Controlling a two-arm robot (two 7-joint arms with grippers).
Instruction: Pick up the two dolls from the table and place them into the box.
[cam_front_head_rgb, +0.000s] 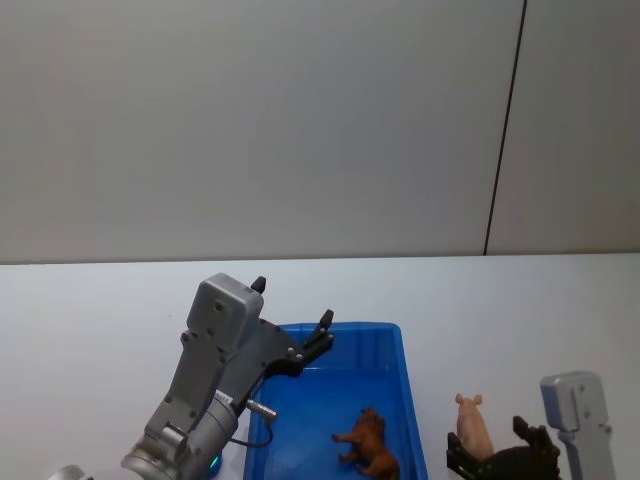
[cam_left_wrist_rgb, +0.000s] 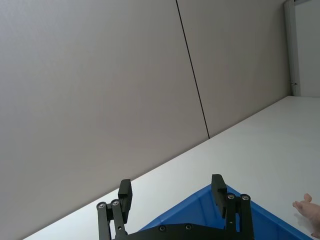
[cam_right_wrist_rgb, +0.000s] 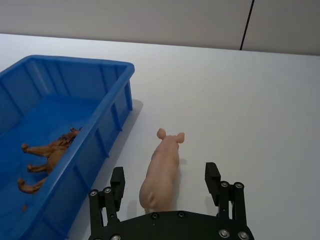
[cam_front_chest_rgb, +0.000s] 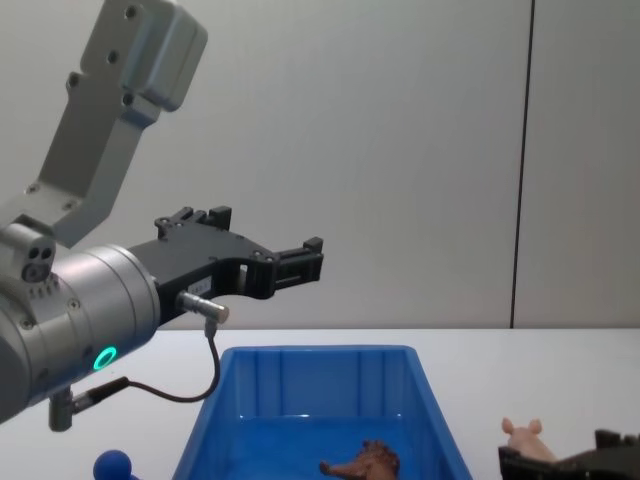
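Pig stands between spread fingers of right end effector.

Lion inside box; pig on table, right gripper straddling it.

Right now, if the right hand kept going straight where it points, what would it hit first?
Probably the pig, standing on the table right in front of the open right hand.

Nothing can be read here: no lettering, label, brand name, number or sign is legible on any surface in view.
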